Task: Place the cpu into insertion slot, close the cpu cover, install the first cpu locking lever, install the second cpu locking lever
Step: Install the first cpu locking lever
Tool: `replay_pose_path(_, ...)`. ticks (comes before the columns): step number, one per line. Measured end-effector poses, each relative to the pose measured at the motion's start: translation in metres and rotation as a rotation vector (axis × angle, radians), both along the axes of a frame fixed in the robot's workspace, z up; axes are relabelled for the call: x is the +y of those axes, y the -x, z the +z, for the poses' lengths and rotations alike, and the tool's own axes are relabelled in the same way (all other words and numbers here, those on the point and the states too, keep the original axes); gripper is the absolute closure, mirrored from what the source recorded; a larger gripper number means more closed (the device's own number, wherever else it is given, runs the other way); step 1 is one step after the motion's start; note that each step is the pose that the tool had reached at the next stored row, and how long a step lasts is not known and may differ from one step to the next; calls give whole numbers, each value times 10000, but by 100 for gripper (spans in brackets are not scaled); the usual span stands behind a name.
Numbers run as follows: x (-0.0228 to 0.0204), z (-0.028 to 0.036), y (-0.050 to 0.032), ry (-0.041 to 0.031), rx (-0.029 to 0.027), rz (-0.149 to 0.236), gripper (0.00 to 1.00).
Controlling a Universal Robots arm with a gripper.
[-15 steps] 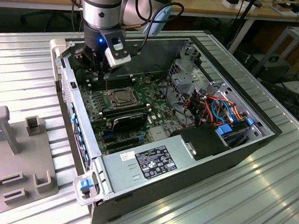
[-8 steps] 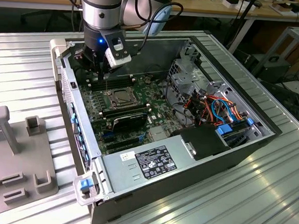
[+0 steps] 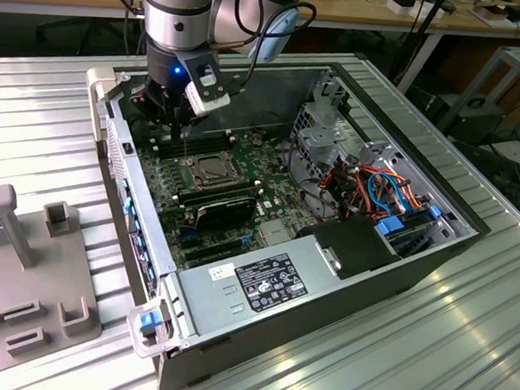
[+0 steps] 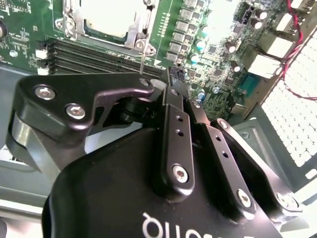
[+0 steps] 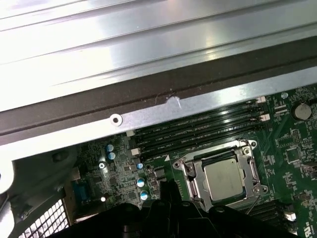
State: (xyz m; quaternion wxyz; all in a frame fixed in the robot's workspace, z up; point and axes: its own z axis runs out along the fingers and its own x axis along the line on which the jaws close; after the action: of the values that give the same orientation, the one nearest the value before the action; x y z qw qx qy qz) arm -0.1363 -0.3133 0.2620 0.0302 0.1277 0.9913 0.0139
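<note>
Counter [image 3: 428,350] of ribbed metal carries an open computer case [image 3: 369,296] with its side panel off. A grey fixture [image 3: 23,259] with upright posts sits on the counter at the exterior view's left, apart from the case. The arm [image 3: 175,10] comes down from above into the far corner of the case, toward the exterior view's left. A silver power supply [image 3: 208,298] fills the near end of the case, and the green motherboard [image 3: 278,196] lies flat behind it, with orange and blue cables [image 3: 390,191] bundled off toward the exterior view's right.

The gripper [image 3: 180,122] hangs low over the board, just beside the socket area. In both wrist views [image 4: 171,79] [image 5: 166,188] we see its fingers drawn together tip to tip, with no gap and nothing caught between them. Long black memory slots [image 5: 198,126] run between the socket and the case wall.

The insertion slot [image 5: 257,171] sits on the board near the gripper. The cpu cover [image 5: 194,178] lies flat down on it. The cpu [image 5: 224,177] is seated inside, and its pale metal top shows through the cover's window. We see it in the exterior view [image 3: 210,167] too.

A thin wire locking lever [image 4: 142,62] stands upright at the socket's edge and rises to just beside the fingertips. We cannot tell whether it touches them.
</note>
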Motion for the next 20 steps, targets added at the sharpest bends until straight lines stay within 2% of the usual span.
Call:
replay_pose_path(3,25,-7,-3,-1,-1,10,89)
replay_pose_path(6,31,-14,-25,-9,-1,69,89)
replay_pose_path(13,34,-51,-264,-13,18,135,89)
replay_pose_path(17,35,-57,-273,-13,19,315,89)
replay_pose_path(20,35,-60,-274,-15,18,587,89)
